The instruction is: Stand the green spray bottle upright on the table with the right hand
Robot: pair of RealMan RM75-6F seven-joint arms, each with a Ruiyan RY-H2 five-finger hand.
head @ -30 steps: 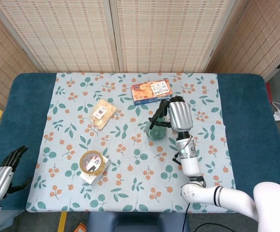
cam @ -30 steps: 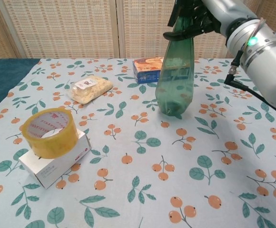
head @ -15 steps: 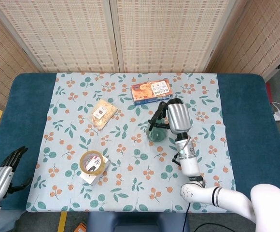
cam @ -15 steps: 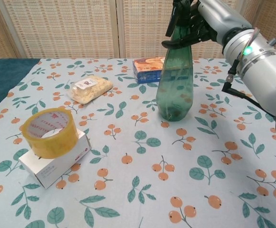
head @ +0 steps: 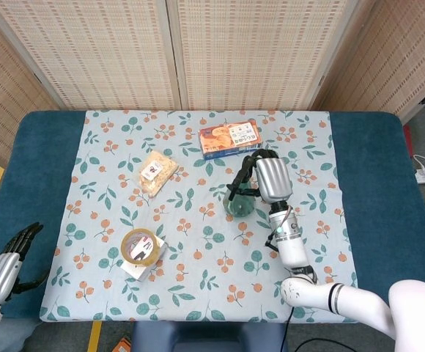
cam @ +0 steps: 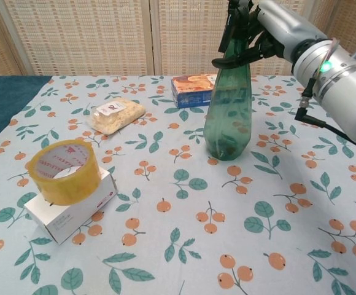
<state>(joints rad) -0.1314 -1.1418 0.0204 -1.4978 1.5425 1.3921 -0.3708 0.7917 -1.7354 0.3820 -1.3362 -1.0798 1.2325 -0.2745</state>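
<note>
No readable writing, green spray bottle (cam: 228, 110) upright

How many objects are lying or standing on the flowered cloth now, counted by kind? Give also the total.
Spray bottles: 1, the green spray bottle, gripped by the right hand
Tape rolls: 1, the yellow tape roll
Boxes: 2, the white box and the snack box
Snack bags: 1, the clear snack bag
Total: 5
</note>
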